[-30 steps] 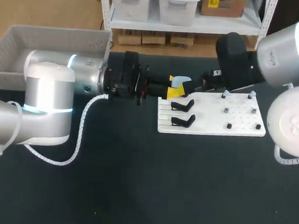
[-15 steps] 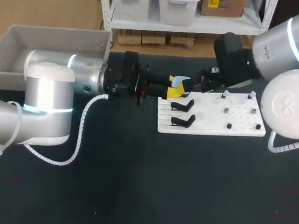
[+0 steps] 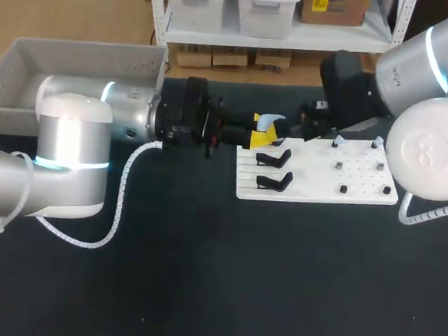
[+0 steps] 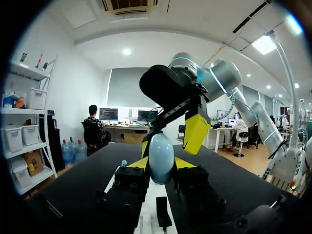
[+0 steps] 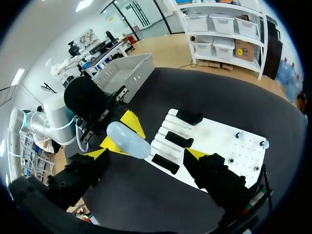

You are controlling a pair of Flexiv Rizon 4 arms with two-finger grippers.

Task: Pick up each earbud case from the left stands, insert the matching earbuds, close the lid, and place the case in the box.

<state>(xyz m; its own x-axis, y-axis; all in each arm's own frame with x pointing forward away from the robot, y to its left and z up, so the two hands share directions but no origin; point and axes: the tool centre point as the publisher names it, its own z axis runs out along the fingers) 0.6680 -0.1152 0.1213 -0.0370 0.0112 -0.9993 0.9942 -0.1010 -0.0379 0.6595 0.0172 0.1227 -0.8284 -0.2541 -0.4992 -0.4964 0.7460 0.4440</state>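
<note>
A pale blue earbud case (image 3: 269, 122) is held above the white board's (image 3: 315, 191) far left corner, my left gripper (image 3: 262, 132) shut on it. In the left wrist view the case (image 4: 161, 156) stands upright between the yellow tips, lid closed. My right gripper (image 3: 294, 129) is open just right of the case. In the right wrist view the case (image 5: 127, 140) lies between my right gripper's (image 5: 146, 153) spread fingers without touching them. Two black stands (image 3: 274, 158) on the board are empty. Small earbuds (image 3: 336, 143) sit on pegs at the board's right.
A grey box (image 3: 31, 62) stands at the table's far left, behind my left arm (image 3: 96, 121). The white board carries a third black stand (image 5: 189, 117) near the case, and several pegs (image 3: 379, 166). Dark tabletop (image 3: 216, 275) spreads in front.
My right arm has shifted a little to the left, bringing its open gripper closer around the case. The left arm and the case have not moved.
</note>
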